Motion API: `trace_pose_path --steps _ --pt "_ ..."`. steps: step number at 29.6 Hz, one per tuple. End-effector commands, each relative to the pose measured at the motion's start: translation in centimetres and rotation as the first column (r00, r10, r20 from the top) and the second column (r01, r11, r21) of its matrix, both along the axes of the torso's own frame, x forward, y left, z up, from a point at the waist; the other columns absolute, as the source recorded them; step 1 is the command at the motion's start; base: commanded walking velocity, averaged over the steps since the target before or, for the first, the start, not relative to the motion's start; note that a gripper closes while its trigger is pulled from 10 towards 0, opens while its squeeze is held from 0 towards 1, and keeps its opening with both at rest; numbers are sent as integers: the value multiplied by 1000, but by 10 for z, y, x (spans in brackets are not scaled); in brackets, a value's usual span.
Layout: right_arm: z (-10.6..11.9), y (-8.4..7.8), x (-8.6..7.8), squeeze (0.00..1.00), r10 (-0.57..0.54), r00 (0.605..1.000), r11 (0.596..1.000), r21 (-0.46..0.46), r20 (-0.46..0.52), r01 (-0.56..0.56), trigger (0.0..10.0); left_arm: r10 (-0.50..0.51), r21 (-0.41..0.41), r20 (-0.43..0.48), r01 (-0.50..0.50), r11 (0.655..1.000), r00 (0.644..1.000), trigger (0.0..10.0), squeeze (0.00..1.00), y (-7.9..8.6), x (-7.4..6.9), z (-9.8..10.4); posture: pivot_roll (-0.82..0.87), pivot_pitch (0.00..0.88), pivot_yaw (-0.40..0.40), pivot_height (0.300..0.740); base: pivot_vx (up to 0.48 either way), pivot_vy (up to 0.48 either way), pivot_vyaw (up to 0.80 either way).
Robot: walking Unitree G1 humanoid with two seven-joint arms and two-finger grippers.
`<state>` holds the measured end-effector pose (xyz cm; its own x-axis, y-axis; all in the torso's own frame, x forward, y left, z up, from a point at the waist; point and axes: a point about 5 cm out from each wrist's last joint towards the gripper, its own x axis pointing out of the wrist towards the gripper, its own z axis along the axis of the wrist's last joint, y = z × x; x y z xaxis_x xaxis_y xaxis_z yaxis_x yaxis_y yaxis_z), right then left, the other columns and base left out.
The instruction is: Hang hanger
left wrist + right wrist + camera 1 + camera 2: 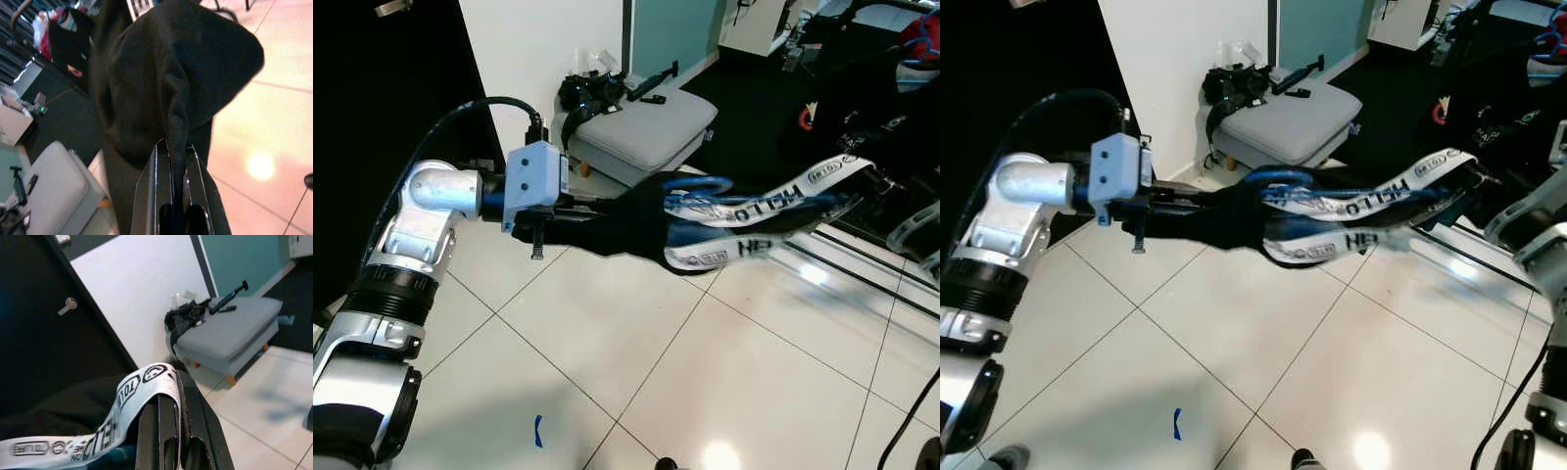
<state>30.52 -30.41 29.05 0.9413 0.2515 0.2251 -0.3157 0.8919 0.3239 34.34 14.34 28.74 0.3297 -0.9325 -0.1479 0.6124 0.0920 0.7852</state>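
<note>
Left eye view: a black garment [626, 220] with white printed straps [773, 206] and a blue hanger [700, 186] inside it is held stretched between the two arms, above the floor. The left gripper [177, 161] is closed on a fold of the black cloth, which is pinched between its two fingers. The right gripper [168, 401] is clamped on the end of one white strap [146, 382] (the lettering on it is partly legible), and the strap is draped over the fingers.

No container is seen holding anything; a grey cushioned stool [651, 132] stands against the white wall [538, 59], and dark gear [592, 93] with a black stick-like object [651, 83] is laid on it.

Open room is left below and in front of the garment, where white glossy floor tiles [705, 372] are spread with dark grout lines and a small blue mark [537, 431]. A black door [44, 328] with a metal handle [66, 306] is set beside the wall. Dark clothing is crowded at the far right, past a metal floor rail [862, 274].
</note>
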Motion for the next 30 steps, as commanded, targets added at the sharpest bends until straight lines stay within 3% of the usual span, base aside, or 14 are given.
trace_pose_path --steps 1,10,16,22,23,30 --pt "9 -2 -4 0 1 1000 1000 -3 26 -1 0 31 46 13 -32 998 999 10000 0 6 1 -5 -22 167 8 740 0 0 0" --pt "14 -1 -4 0 1 999 1000 -11 32 -1 0 60 68 31 -62 996 998 10000 0 6 3 -13 -23 167 6 740 0 0 0" --pt "17 5 -3 0 18 999 1000 -15 40 -17 0 136 44 69 -139 989 988 10000 0 7 9 -9 -21 168 5 740 0 0 0" --pt "17 30 5 0 71 997 997 -9 30 -71 0 232 -45 94 -229 972 968 10000 0 -5 17 -5 -21 168 8 740 0 0 0" --pt "12 51 9 0 121 993 992 -35 8 -121 0 258 -90 72 -251 964 963 10000 0 -19 19 -11 -21 168 8 740 0 0 0" --pt "7 70 14 0 166 986 984 -55 -27 -168 0 307 -153 -23 -307 939 951 10000 0 -39 21 -28 -25 168 7 740 0 0 0"
